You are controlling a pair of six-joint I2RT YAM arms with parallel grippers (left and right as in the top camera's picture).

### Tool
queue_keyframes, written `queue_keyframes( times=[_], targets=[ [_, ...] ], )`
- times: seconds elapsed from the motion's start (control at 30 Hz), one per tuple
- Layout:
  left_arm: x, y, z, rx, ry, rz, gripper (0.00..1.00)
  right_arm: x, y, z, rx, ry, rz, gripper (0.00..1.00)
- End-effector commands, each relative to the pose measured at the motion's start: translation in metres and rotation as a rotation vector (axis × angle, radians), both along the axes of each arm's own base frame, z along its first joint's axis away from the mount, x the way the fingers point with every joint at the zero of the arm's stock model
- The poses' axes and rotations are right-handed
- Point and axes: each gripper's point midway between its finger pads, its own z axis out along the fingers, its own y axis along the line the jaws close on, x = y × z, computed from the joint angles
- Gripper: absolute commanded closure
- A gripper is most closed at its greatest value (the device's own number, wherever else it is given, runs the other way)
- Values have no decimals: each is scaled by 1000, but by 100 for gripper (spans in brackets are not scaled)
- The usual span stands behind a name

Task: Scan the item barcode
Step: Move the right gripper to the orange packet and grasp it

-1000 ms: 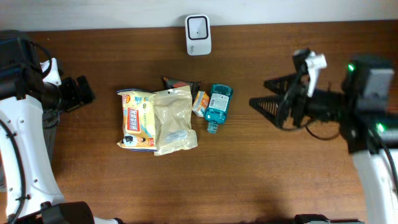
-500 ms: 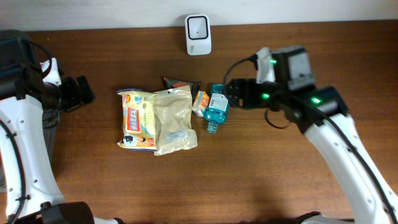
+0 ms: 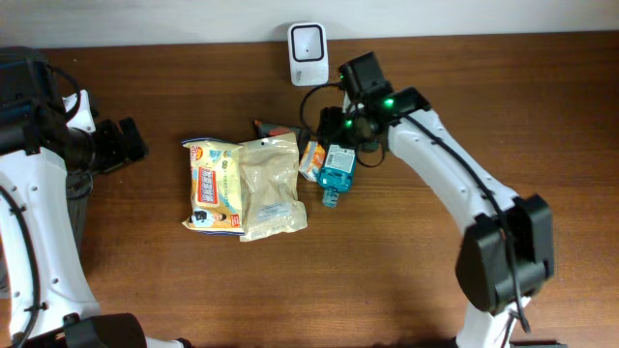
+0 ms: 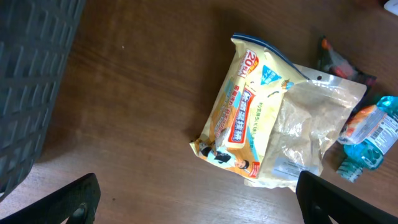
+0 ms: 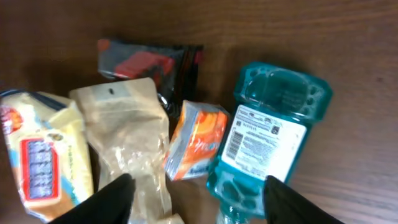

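A teal bottle (image 3: 337,166) with a white barcode label (image 5: 264,142) lies on the wooden table, cap toward the front. A small orange pack (image 5: 198,140) touches its left side. My right gripper (image 3: 336,133) hovers just above the bottle's far end. In the right wrist view this gripper (image 5: 199,202) is open, its dark fingers (image 5: 109,199) straddling the orange pack and the bottle's neck end without touching either. The white scanner (image 3: 309,53) stands at the table's back edge. My left gripper (image 3: 131,143) is open at the far left, with bare table between its fingertips (image 4: 199,198).
A beige pouch (image 3: 268,188) overlaps a yellow wipes pack (image 3: 213,184) left of the bottle. A black and red packet (image 3: 276,129) lies behind them. A dark mesh surface (image 4: 31,81) fills the left of the left wrist view.
My right arm swung from the right side of the table leftward to above the teal bottle, and its jaws narrowed somewhat. The left arm and the items stayed put.
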Motion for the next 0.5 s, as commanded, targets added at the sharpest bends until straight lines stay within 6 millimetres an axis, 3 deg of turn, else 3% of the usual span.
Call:
queue_keyframes(
  times=[0.0,0.23,0.47],
  targets=[
    [-2,-1,3,-9,-12,8,1,9,12,-11,32,18,-28,35],
    [-2,-1,3,-9,-12,8,1,14,34,-35,-9,-14,-1,34],
    [-2,-1,3,-9,-12,8,1,13,31,-55,-113,-15,-96,34]
  ],
)
